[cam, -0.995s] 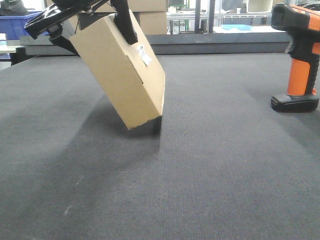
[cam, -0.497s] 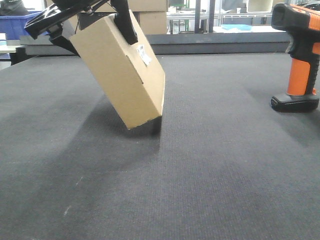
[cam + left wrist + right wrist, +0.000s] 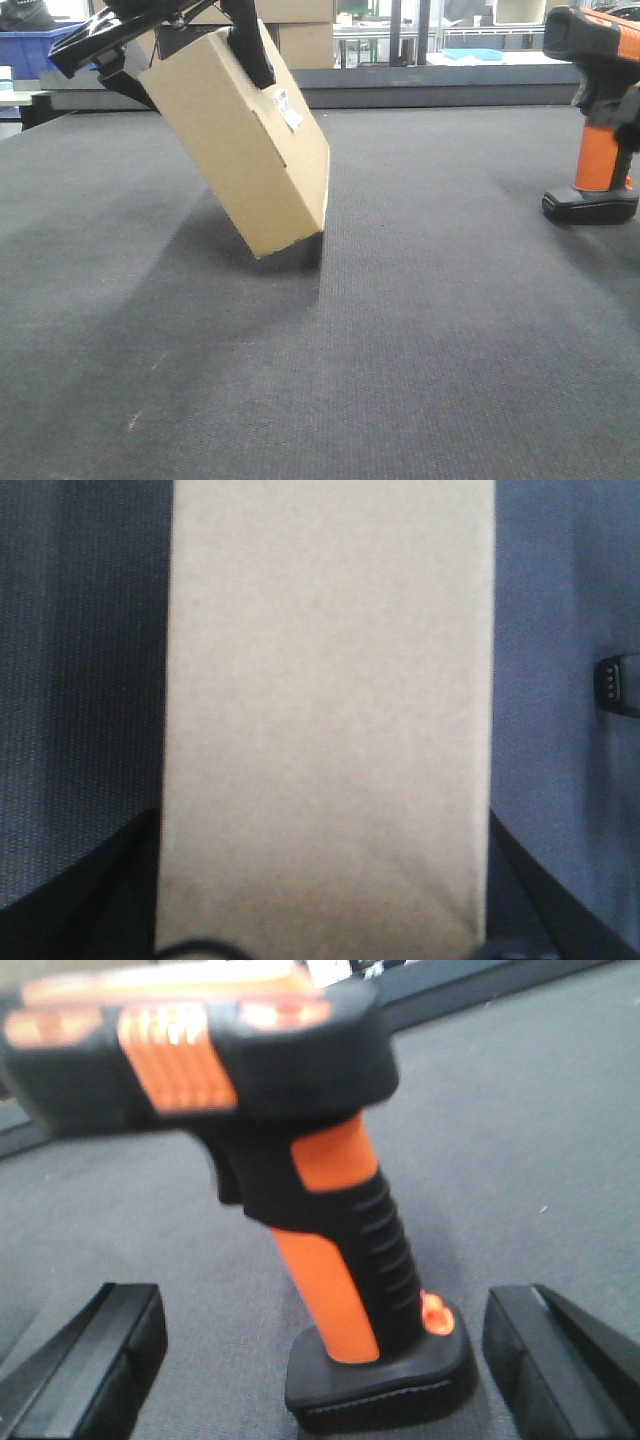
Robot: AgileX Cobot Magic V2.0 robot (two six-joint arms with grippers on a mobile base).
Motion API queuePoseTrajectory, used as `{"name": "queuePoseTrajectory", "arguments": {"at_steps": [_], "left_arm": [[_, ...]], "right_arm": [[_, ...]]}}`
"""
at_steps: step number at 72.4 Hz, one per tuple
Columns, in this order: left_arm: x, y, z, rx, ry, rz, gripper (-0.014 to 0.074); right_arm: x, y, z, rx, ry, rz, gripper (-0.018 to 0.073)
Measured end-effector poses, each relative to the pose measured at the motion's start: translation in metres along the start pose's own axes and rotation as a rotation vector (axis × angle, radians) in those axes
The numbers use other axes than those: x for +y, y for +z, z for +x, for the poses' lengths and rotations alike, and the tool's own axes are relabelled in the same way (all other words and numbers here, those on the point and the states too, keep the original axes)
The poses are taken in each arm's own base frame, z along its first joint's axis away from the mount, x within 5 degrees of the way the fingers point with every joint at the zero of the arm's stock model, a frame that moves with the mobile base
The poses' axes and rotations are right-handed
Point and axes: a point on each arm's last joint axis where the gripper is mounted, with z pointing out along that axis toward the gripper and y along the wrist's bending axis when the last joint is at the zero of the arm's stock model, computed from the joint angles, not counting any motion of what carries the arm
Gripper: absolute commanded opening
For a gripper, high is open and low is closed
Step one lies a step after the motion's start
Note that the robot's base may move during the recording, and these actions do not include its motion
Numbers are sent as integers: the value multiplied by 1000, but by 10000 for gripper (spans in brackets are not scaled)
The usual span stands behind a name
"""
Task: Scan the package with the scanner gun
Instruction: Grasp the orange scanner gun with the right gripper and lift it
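Left claw (image 3: 200, 82) is clenched on the upper end of the cardboard package (image 3: 250, 150), which slants down below it; whether its lowest corner touches the dark counter (image 3: 450, 330) is unclear. Right claw (image 3: 325, 1360) is released, fingers spread either side of the upright orange-and-black scanner gun (image 3: 340, 1250), its foot between them, untouched.

You see the front view evenly bright, with pale glare in the far windows. The tilted tan cardboard box (image 3: 245, 140) casts a soft shadow left and near across the dark grey felt tabletop (image 3: 460, 340). The right wrist view blurs the orange-and-black scanner gun (image 3: 330, 1250); the left wrist view is soft.
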Motion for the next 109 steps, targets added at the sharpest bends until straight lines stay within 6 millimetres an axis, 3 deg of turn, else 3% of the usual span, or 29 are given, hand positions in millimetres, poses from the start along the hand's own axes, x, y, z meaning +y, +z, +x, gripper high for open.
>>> {"name": "queuePoseTrajectory", "arguments": {"at_steps": [45,95,103,109], "left_arm": [[0,0,0,-2,0,1,-111],[0,0,0,-2,0,1,-111],[0,0,0,-2,0,1,-111],[0,0,0,-2,0,1,-111]], "right_arm": [[13,50,-27,-45,-18,-46,561],[8,63,-20,-38,-4,-22,559],[7,63,-21,-45,10,-4,505],[6,63,-21,-46,12,-1,393]]}}
